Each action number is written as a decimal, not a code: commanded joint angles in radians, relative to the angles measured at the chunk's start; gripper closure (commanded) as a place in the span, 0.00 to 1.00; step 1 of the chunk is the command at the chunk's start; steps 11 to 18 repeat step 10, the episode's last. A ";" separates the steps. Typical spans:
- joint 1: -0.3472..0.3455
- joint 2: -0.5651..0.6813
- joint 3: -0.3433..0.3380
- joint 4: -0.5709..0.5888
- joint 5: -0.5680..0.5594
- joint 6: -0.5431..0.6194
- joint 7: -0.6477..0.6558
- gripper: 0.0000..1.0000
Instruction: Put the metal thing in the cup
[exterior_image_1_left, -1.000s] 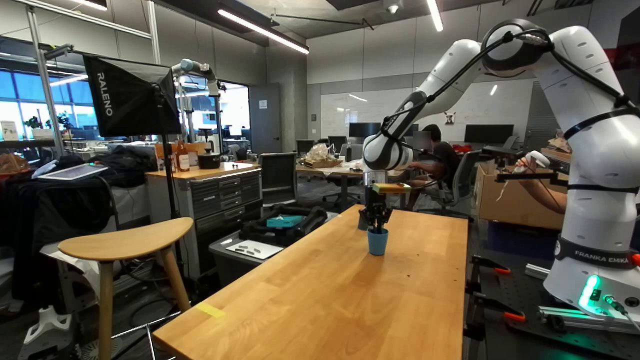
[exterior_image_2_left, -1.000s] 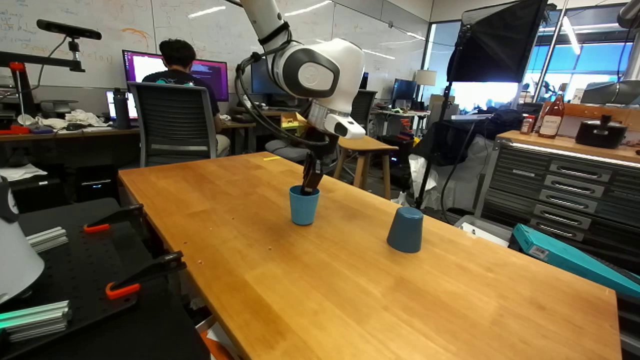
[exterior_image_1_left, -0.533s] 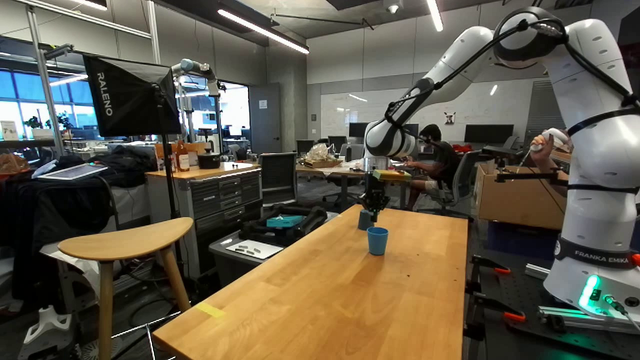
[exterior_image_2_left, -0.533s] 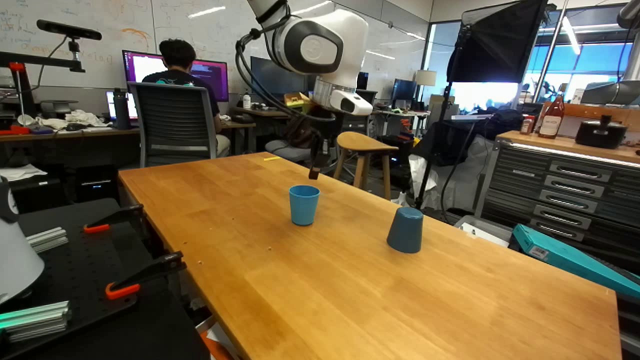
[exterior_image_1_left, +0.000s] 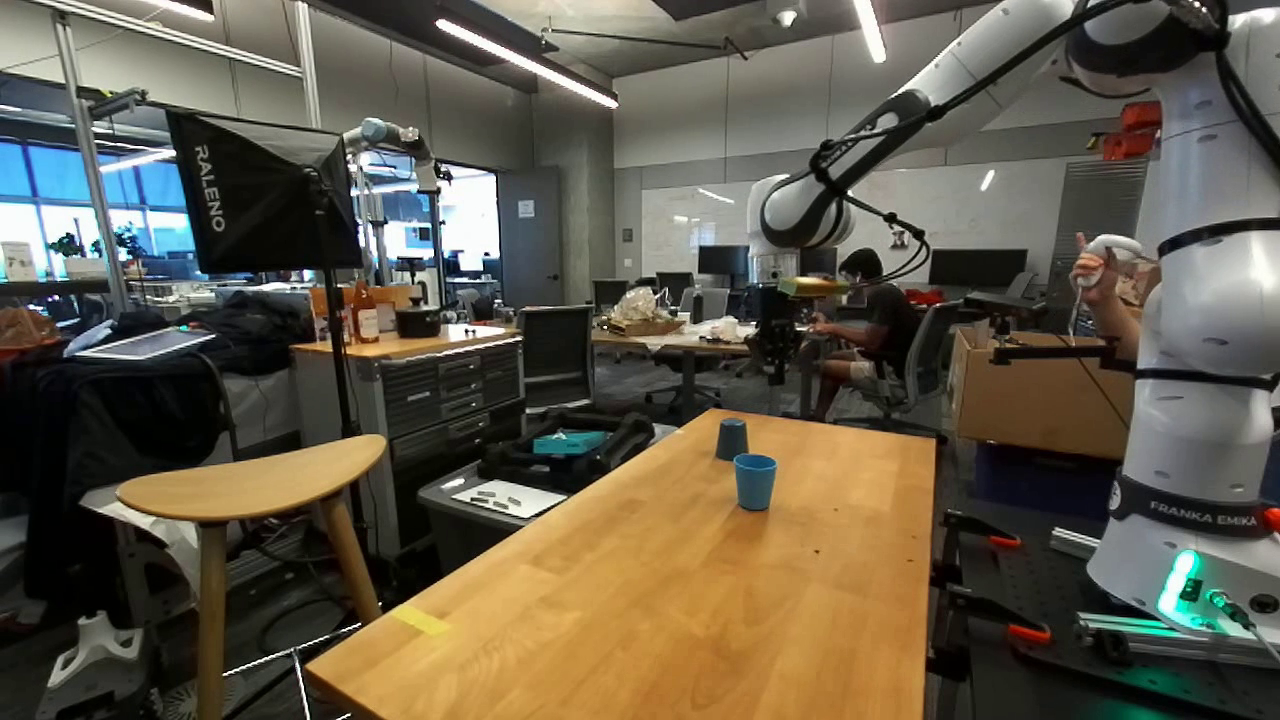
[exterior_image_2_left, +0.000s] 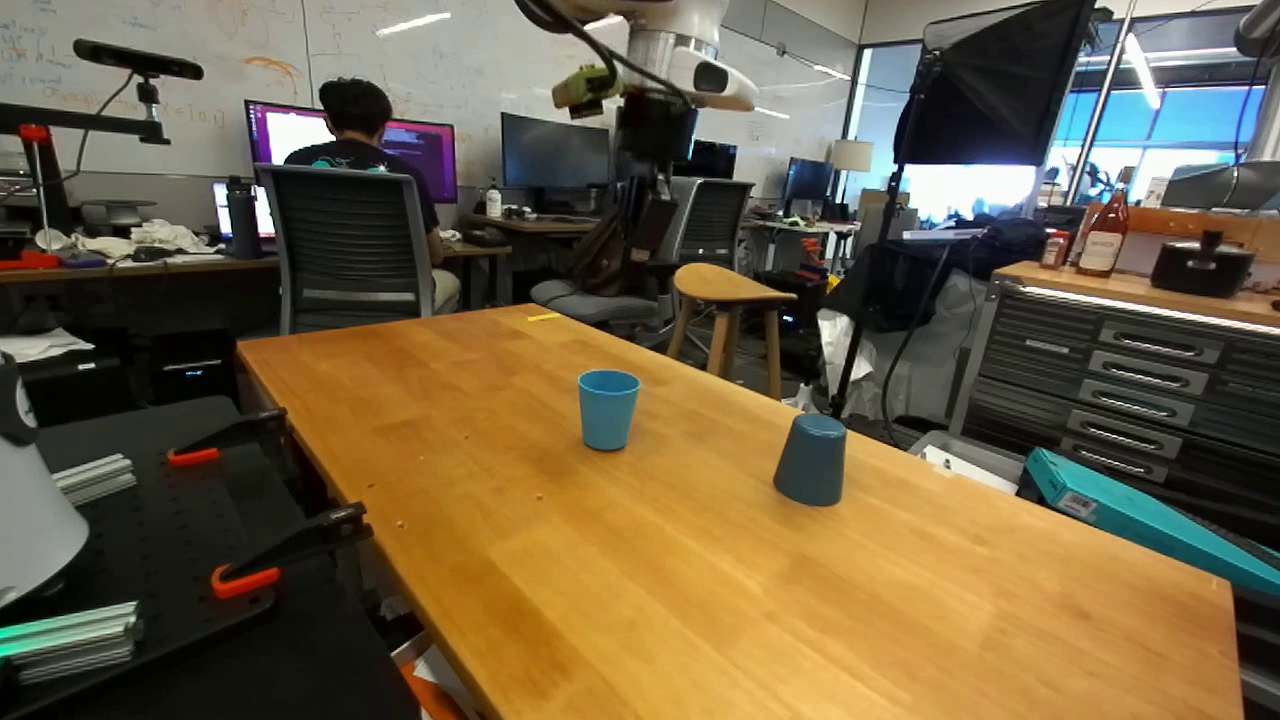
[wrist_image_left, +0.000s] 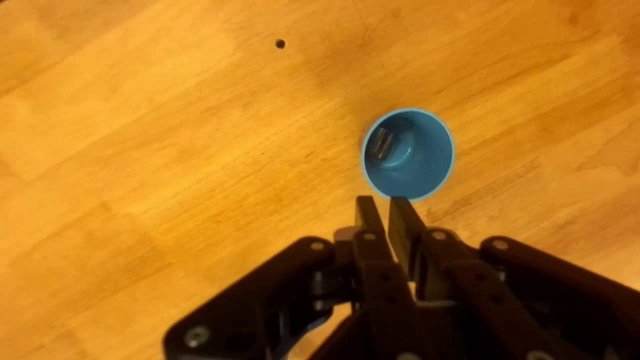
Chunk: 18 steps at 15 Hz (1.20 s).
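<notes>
We find the metal piece inside the blue cup, toward one side and close to the wall; whether it lies flat on the bottom or leans, we cannot tell. The cup stands upright on the wooden worktop. The hand has its fingertips slightly parted, and in the wrist view we see wood through the narrow gap. In both exterior views it points down, well above the level of the rim. The white arm reaches over from beside the worktop. Near the blue cup, but apart from it, a second, darker cup sits upside down. A strip of yellow tape lies on the worktop by one corner, and beside the long edge we see a wooden stool. Farther off stands a softbox lettered RALENO, and in an exterior view a person sits in a grey chair, facing a purple-lit screen.
</notes>
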 joint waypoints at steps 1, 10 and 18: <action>-0.003 -0.022 0.001 0.005 -0.027 -0.059 -0.003 0.78; -0.007 -0.049 0.000 0.009 -0.057 -0.133 -0.013 0.61; -0.007 -0.049 0.000 0.009 -0.057 -0.133 -0.013 0.61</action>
